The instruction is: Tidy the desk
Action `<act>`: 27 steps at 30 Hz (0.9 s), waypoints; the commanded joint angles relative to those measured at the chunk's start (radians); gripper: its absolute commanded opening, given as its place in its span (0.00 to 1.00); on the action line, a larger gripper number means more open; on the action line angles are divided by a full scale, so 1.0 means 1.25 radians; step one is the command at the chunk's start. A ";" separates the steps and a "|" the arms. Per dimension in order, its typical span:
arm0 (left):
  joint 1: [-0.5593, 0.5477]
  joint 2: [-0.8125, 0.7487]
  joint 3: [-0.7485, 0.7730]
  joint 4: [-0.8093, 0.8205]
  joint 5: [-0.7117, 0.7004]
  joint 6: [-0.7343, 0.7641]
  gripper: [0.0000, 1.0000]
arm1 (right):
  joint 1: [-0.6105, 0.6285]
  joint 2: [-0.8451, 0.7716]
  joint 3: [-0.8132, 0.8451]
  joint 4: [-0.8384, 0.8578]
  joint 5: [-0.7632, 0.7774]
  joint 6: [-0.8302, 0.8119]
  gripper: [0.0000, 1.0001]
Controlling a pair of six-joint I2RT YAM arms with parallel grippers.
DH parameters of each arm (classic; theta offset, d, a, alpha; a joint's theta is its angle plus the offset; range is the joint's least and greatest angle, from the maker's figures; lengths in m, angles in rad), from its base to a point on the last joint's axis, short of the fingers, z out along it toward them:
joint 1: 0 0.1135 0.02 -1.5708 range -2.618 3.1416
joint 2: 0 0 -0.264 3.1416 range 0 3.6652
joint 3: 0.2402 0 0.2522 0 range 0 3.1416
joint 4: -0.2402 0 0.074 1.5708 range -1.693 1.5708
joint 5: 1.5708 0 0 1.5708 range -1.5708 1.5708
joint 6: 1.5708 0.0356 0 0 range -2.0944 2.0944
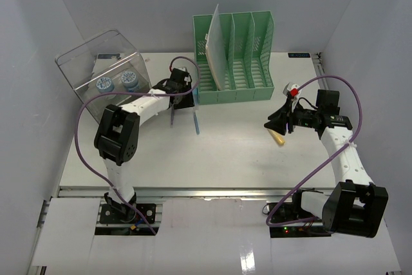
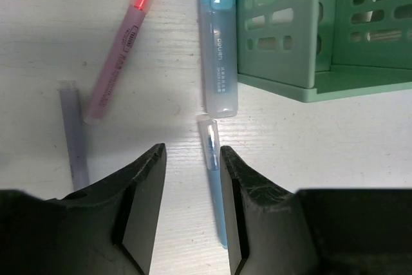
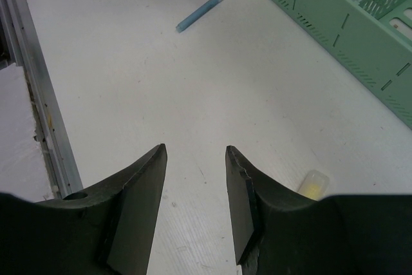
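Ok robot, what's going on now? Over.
Left gripper open, over thin blue pen on desk. Right gripper open, empty. Green rack close beside pen.

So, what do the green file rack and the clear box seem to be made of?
The green file rack looks like matt moulded plastic: one even mint colour, thin walls with regular slots. The clear box seems glossy transparent plastic: two round blue things inside show through, and its corners are rounded; glass cannot be ruled out.
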 commanded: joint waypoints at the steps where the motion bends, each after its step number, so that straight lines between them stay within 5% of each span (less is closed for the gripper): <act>1: 0.009 -0.015 0.021 0.034 0.073 0.060 0.54 | -0.004 -0.010 0.002 0.008 -0.021 0.006 0.49; 12: 0.033 0.050 0.106 0.037 0.000 0.028 0.55 | -0.004 -0.002 0.002 0.007 -0.020 0.004 0.49; 27: 0.034 0.236 0.317 -0.022 0.095 0.026 0.60 | -0.004 0.003 0.003 0.007 -0.013 0.001 0.50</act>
